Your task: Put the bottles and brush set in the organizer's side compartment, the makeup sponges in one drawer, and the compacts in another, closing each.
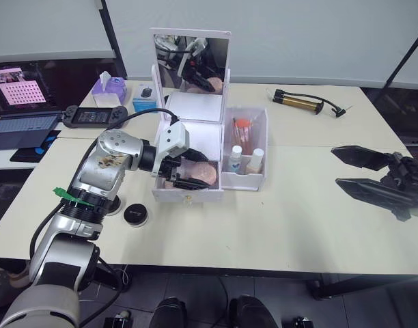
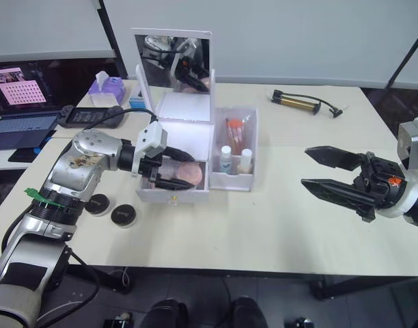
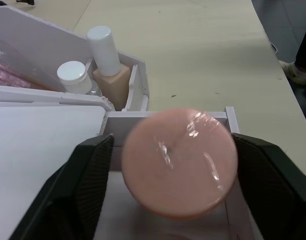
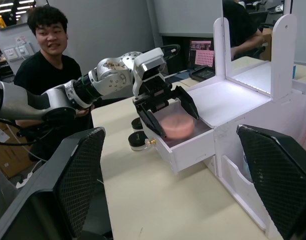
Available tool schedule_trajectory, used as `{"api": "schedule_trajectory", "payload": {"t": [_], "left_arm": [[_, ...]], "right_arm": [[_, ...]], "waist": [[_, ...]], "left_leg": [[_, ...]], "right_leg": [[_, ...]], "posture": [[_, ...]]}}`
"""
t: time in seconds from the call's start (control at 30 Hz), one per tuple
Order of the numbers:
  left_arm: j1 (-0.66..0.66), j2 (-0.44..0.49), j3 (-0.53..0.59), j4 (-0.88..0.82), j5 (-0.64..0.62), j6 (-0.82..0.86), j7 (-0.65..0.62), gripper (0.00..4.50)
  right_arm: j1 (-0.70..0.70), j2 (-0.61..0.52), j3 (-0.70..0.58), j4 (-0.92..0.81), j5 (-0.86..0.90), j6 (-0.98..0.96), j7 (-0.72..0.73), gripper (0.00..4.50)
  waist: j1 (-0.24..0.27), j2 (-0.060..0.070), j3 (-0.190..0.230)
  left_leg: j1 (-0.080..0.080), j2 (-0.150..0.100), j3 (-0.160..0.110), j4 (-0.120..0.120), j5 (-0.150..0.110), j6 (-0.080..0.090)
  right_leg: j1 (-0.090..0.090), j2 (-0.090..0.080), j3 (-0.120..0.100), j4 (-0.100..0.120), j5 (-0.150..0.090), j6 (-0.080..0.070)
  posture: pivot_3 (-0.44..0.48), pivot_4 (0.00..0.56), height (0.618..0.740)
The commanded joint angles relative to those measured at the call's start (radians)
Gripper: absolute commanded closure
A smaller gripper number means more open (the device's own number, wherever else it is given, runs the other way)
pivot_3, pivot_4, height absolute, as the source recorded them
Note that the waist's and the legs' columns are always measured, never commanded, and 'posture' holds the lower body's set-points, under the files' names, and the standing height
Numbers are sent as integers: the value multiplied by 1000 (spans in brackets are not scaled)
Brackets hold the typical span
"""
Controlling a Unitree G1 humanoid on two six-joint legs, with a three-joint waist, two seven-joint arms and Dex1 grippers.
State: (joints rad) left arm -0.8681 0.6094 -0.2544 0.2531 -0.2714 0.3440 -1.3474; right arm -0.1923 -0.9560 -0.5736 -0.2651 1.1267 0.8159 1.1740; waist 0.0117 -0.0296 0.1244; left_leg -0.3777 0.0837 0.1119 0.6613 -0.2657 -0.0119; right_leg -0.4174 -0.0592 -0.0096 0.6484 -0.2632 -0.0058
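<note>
Pink makeup sponge (image 3: pixel 179 162) sits between spread left gripper (image 3: pixel 178 195) fingers over open drawer (image 1: pixel 188 193); soft, light, wrapped slick — best pinched at rim. Right gripper (image 2: pixel 328 171) is held open, idle.

The pale surface (image 1: pixel 298 219) carries the white organizer (image 1: pixel 195 147) near its middle. Two black compacts (image 2: pixel 124 216) lie side by side near the front edge, left of the organizer. Toward the back sit a purple tissue box (image 1: pixel 108 89), a game controller (image 1: pixel 94 116) and — well apart, on the right — a gold hand pump (image 1: pixel 299 102). A laptop (image 1: pixel 18 130) rests at far left.
</note>
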Motion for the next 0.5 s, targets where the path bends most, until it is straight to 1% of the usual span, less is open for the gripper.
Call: {"api": "schedule_trajectory", "payload": {"t": [0.03,0.17,0.23,0.33,0.43,0.5], "left_arm": [[-35,19,35,-30,-10,24,-13,25],[-22,49,68,-90,-22,39,4,25],[-3,75,105,-145,-65,103,4,25],[75,122,225,-298,-201,173,-11,25],[220,224,371,-435,-305,292,17,25],[313,266,465,-506,-368,338,42,25]], "right_arm": [[-22,-19,-28,-7,35,7,-4,0],[-36,-25,-16,-2,56,19,4,0],[-48,-32,-13,-2,68,29,12,0],[-61,-53,-1,0,72,46,34,0],[-87,-75,26,13,70,52,61,0],[-113,-82,48,30,61,51,75,0]], "waist": [[0,0,0],[0,0,0],[-1,0,0],[-7,0,0],[-19,1,0],[-24,1,0]], "left_leg": [[0,0,0,0,0,0],[0,0,0,0,0,0],[0,0,0,0,0,0],[0,0,0,0,0,0],[1,1,-1,0,0,0],[2,1,-2,-1,0,0]], "right_leg": [[0,0,0,0,0,0],[0,0,0,0,0,0],[0,0,0,0,0,0],[0,0,0,0,0,0],[0,0,1,1,0,0],[1,0,1,1,0,0]], "posture": [[0,150,701],[0,150,701],[0,150,701],[0,150,701],[0,150,701],[0,150,701]]}}
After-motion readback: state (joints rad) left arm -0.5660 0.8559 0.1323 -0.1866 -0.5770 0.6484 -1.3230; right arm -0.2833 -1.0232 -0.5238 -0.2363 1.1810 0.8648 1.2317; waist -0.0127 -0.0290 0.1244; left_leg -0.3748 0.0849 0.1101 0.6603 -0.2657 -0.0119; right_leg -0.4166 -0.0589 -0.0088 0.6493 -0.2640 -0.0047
